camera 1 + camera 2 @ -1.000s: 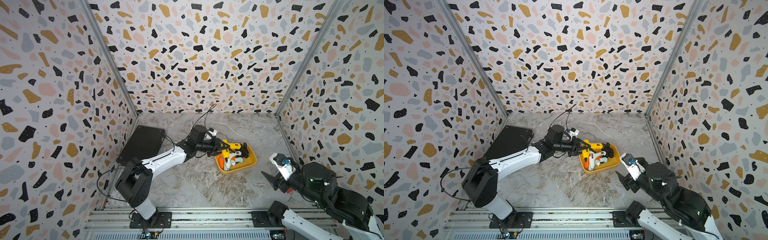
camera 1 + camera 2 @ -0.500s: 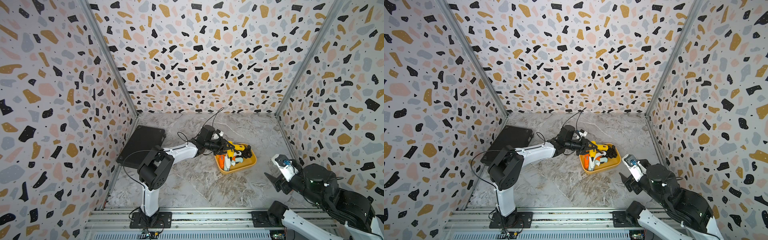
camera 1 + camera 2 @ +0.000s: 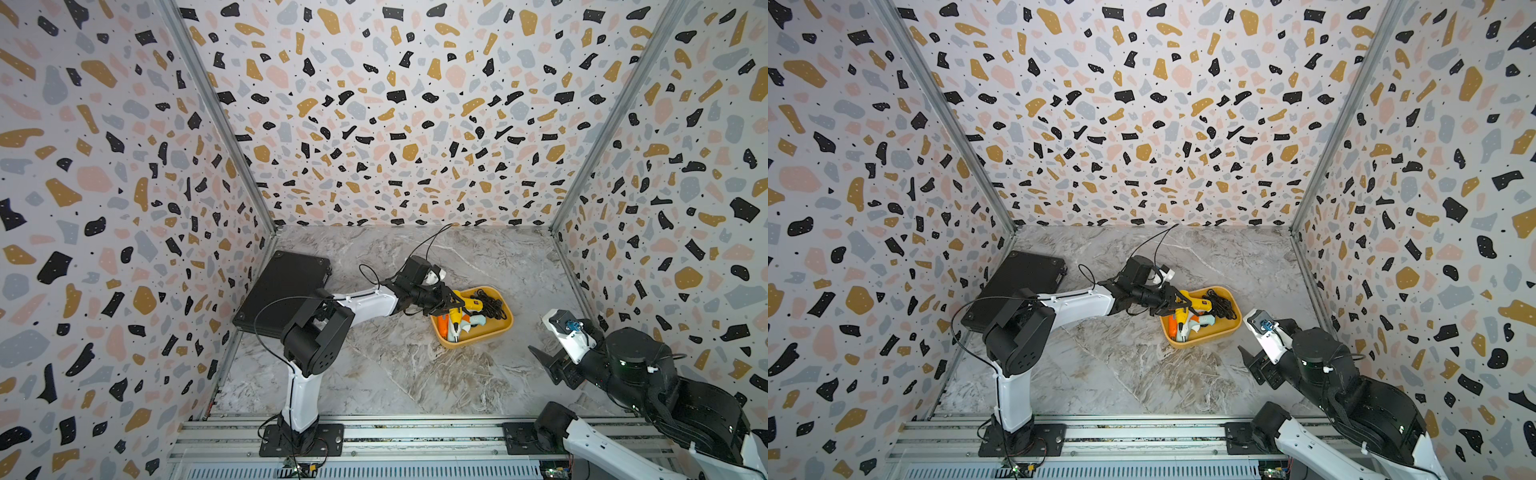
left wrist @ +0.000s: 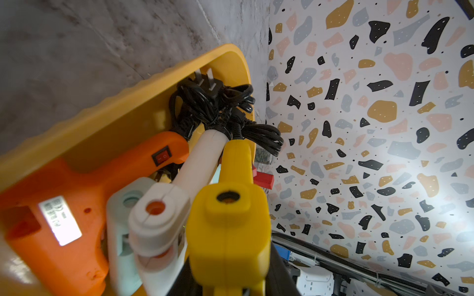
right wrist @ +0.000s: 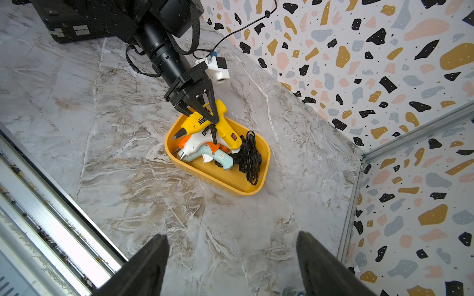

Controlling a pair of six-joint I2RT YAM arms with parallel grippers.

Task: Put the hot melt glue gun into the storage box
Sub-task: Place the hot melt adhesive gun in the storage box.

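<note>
A yellow hot melt glue gun [image 5: 202,123] is over the left end of the mustard-yellow storage box [image 5: 218,184], on top of the guns lying inside. My left gripper [image 5: 213,123] is shut on its body. In the left wrist view the yellow gun [image 4: 228,230] fills the space between the jaws. Both top views show the gun [image 3: 467,304] [image 3: 1194,305], the left gripper [image 3: 451,305] [image 3: 1177,307] and the box [image 3: 478,341] [image 3: 1208,338]. My right gripper [image 5: 232,256] [image 3: 540,359] hangs open and empty above the floor, in front of and to the right of the box.
Inside the box lie an orange gun [image 4: 77,205], a white gun [image 4: 164,212], a pale blue gun [image 5: 218,157] and a bundle of black cords [image 5: 248,156]. A flat black case [image 3: 286,286] sits by the left wall. The back wall stands behind the box.
My left arm has swung its elbow in and carried the yellow gun slightly right and lower onto the pile in the box. The right gripper has barely moved.
</note>
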